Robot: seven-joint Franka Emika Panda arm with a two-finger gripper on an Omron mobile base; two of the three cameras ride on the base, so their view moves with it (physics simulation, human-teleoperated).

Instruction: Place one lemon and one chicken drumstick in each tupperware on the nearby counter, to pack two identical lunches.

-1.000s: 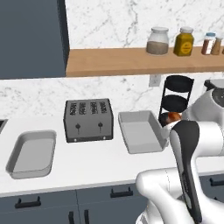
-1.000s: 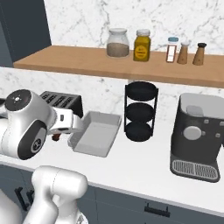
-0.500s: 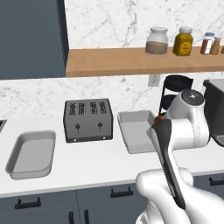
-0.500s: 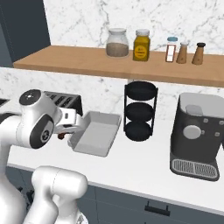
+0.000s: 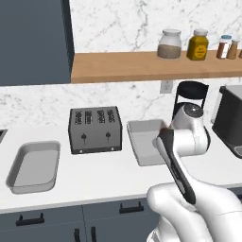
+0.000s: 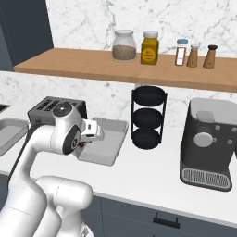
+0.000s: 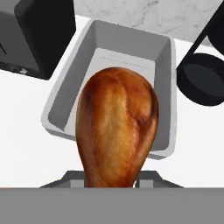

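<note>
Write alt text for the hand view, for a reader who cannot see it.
A brown chicken drumstick, thick end up, is held in the gripper above an empty grey tupperware on the white counter. A dark toaster sits at upper left and a black rack at right.

I see a glossy reddish-brown chicken drumstick (image 7: 116, 131), thick end forward, above the near rim of an empty grey tupperware (image 7: 164, 74). A second tupperware (image 5: 33, 166) sits empty on the white counter (image 5: 104, 172).
</note>
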